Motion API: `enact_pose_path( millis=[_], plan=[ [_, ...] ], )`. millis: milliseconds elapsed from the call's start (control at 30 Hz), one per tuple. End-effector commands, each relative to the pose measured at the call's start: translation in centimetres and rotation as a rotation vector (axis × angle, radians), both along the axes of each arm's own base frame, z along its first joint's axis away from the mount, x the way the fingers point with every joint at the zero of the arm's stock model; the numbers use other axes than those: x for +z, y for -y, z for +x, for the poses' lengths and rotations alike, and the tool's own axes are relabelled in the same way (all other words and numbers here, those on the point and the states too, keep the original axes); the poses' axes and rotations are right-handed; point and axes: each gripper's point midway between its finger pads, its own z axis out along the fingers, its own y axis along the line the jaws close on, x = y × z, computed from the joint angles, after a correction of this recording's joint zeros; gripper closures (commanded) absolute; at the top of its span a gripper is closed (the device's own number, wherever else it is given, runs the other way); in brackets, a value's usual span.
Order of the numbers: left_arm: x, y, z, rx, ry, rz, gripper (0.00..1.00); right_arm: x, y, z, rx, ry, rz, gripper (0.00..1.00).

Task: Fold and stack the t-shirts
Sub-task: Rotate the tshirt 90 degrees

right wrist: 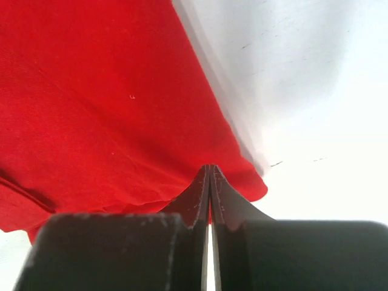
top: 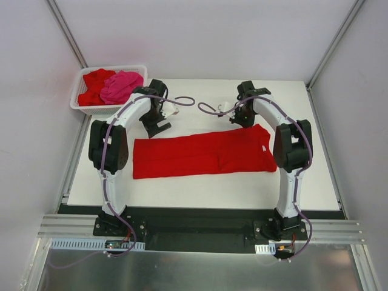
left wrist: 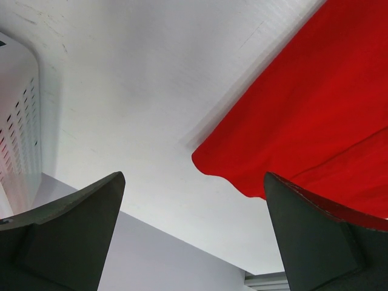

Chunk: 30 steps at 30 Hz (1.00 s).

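Middle of the table [top: 303, 182], the red t-shirt [top: 200, 156] lies flat. Right gripper [right wrist: 209, 173] looks shut just above its far right corner, left gripper [left wrist: 194, 179] hangs wide open by the far left one. Lifting one-sided could skew it, or a thin pinch slips.

You are looking down on a white table [top: 200, 188] in the middle of the frame, boxed in by plain white walls [top: 200, 36] at top, left and right. Grey metal posts [top: 66, 33] slant through the upper corners. Along the bottom lie a black base plate [top: 200, 227], an aluminium rail [top: 66, 225] and a dull metal sheet [top: 200, 273]. The light is soft and even.
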Motion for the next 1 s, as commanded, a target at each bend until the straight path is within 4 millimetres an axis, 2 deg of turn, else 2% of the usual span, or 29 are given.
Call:
enact_pose_path(
  millis=[0,133,200,267,367,600,733,967],
  plan=[
    [1.3,-0.1,-0.2,-0.011,0.018,0.003,0.0,0.4,-0.9,0.7,0.044,0.014,0.009,0.99],
    [1.3,-0.2,-0.2,-0.013,0.019,0.008,0.01,0.1,-1.1,0.6,0.046,-0.007,-0.007,0.99],
    [1.2,-0.3,-0.4,-0.016,0.014,0.011,0.01,0.0,-0.9,0.2,0.048,-0.025,-0.017,0.76],
    [1.1,-0.3,-0.3,-0.017,0.014,0.011,0.01,0.1,-0.8,-0.1,0.054,-0.03,-0.019,0.58],
    [0.9,-0.3,-0.5,-0.016,0.006,0.01,0.01,0.3,-0.5,-0.8,0.074,-0.049,-0.033,0.47],
    [0.7,-0.4,-0.6,-0.019,0.001,0.015,0.01,0.7,0.3,-2.1,0.124,-0.087,-0.074,0.48],
    [0.7,-0.3,-0.5,-0.018,0.003,0.016,0.01,0.8,0.5,-2.4,0.131,-0.096,-0.078,0.56],
    [0.7,-0.4,-0.2,-0.015,0.007,0.024,0.01,-0.3,0.6,-2.8,0.121,-0.124,-0.077,0.61]
  ],
)
